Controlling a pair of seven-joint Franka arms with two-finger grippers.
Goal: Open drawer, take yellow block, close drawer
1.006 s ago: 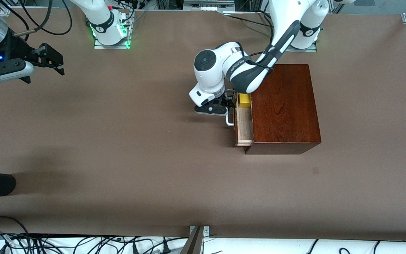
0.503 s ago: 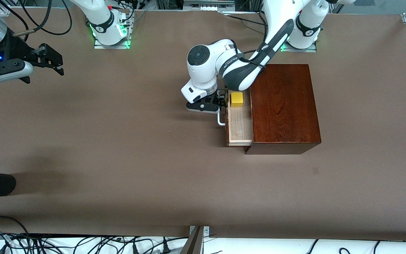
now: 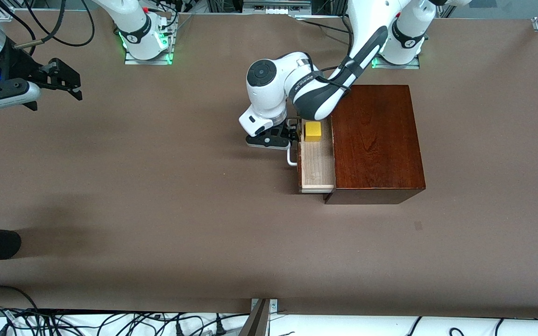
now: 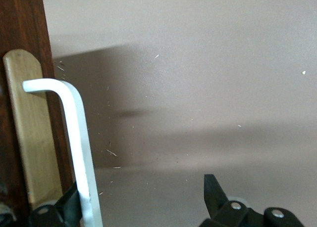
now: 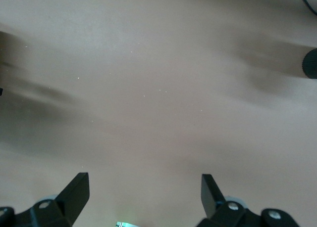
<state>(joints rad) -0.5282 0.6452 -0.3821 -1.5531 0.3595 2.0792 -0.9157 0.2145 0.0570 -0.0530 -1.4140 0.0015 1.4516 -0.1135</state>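
Gaping wide, left gripper (image 3: 291, 136) straddles the white handle (image 4: 74, 138) of the drawer (image 3: 316, 167), pulled partway out; yellow block (image 3: 313, 131) sits inside (corner nearest the robots). Right gripper (image 3: 66, 83) waits, fingers spread, high over the bench.

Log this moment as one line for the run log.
drawer: open | yellow block: in drawer | left gripper: open, at white handle | right gripper: open, waiting above table
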